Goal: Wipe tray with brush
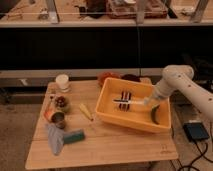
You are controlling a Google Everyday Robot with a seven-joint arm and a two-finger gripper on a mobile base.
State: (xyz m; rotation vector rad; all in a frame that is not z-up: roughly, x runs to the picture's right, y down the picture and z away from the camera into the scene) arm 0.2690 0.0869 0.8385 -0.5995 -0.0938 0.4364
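The brush [131,102] is found above the tray [125,123], held roughly level over its middle, with its right end gripped in the claw [149,101], which is closed narrowly on the handle. The tray is set on the right half of the bench [100,150], its right wall close to the bench edge.

Just beside the brush's free end, a dark striped block [126,96] is seen on the tray floor, and a dark green curved piece [156,116] lies near the right wall, below the claw. If a stroke is swept without regard to these, either could be pushed along, jammed under the brush, or flicked over the wall.

Since the brush is held at its far end, a hard press could cause it to twist or slip in the grip. A sideways push against the wall could shift the tray toward the bench edge or into the reddish bowls [107,78] just behind it.
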